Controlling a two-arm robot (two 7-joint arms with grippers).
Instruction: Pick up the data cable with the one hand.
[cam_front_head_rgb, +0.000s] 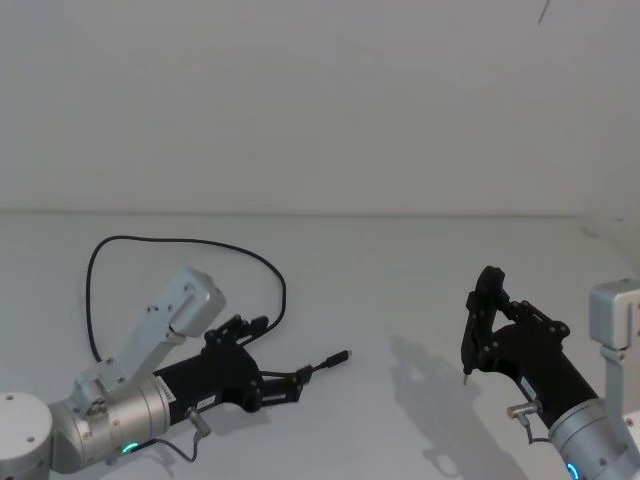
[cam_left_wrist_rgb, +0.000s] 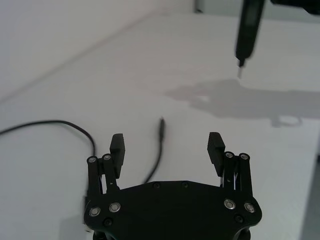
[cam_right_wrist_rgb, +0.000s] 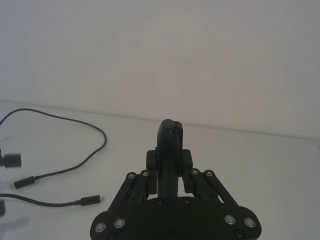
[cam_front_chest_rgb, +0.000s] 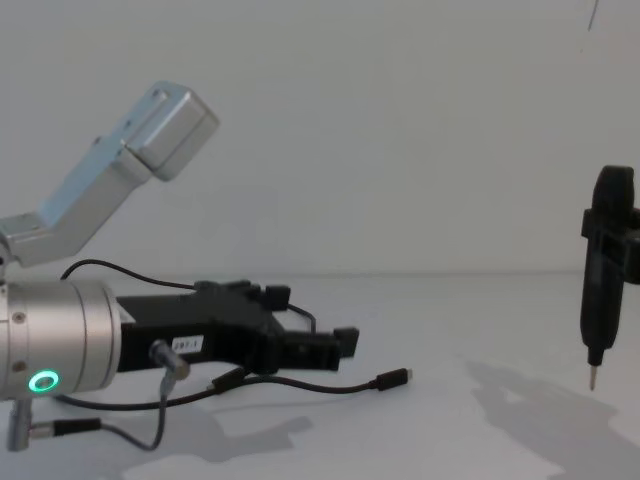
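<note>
Lower left in the head view, the left claw (cam_front_head_rgb: 283, 352), jaws apart, flanks the data cable (cam_front_head_rgb: 180, 240), its plug end lying lengthwise between them on the worktop (cam_front_head_rgb: 400, 260); lower right, the right claw (cam_front_head_rgb: 488, 312) clamps a pen-shaped tool (cam_front_head_rgb: 472, 340).

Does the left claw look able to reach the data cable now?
Probably yes: the left claw is open, the data cable runs between its jaws; right claw, holding a pen tool, is far off.
</note>
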